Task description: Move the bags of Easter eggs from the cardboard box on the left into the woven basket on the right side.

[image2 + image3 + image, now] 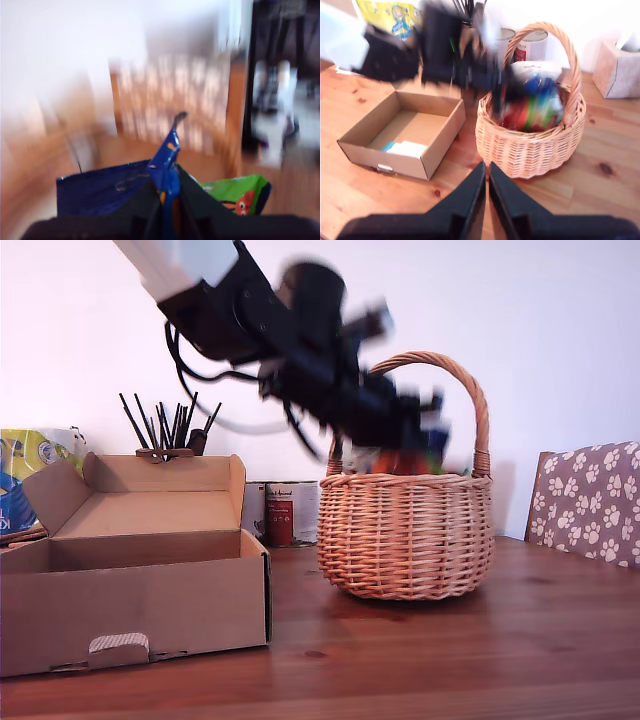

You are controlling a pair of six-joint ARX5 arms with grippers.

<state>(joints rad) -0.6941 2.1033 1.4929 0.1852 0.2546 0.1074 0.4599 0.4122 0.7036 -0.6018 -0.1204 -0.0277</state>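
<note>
1. Bags of Easter eggs fill the woven basket, right of centre in the exterior view.
2. My first gripper pinches a blue bag above it.
3. My second gripper fingers are pressed together, empty.
4. Cardboard box looks nearly emptied.

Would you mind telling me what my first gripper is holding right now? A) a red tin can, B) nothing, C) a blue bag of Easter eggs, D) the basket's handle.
C: in the first wrist view, my first gripper is shut on a blue bag of Easter eggs.
</note>
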